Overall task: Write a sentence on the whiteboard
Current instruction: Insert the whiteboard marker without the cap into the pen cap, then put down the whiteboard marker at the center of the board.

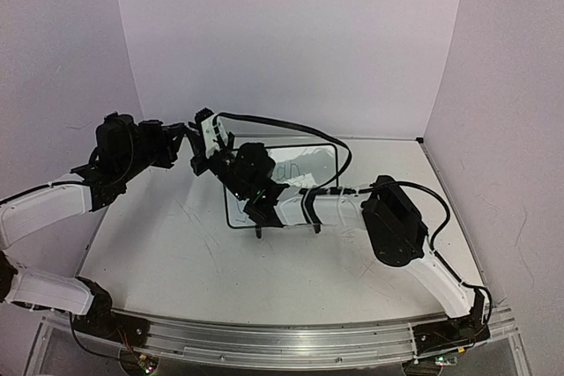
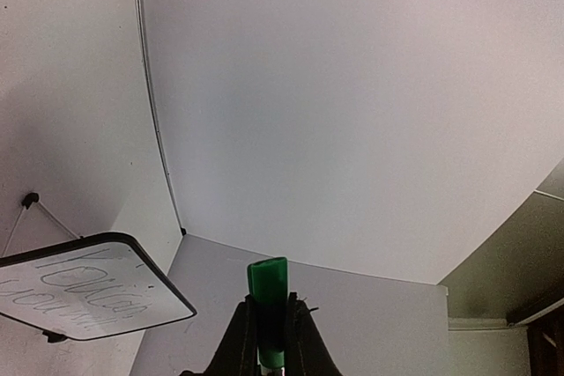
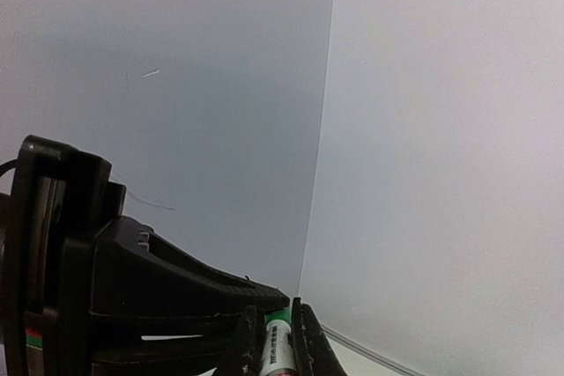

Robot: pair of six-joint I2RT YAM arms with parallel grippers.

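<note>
The whiteboard (image 1: 319, 173) stands mid-table on two black feet, its black frame partly hidden by my right arm. The sentence (image 1: 298, 167) shows as faint dark words. In the left wrist view the whiteboard (image 2: 53, 301) is at the lower left with two lines of handwriting (image 2: 92, 292). My left gripper (image 2: 269, 323) is shut on a green marker cap (image 2: 267, 292). My right gripper (image 3: 278, 341) is shut on a white marker with a green end (image 3: 278, 348). In the top view my left gripper (image 1: 207, 129) and right gripper (image 1: 204, 163) are close together at the board's left end.
White walls enclose the table at the back and on both sides. Black cables (image 1: 291, 127) loop over the board. My left gripper's black body (image 3: 97, 288) fills the lower left of the right wrist view. The right elbow (image 1: 392, 222) hangs over the table's right part.
</note>
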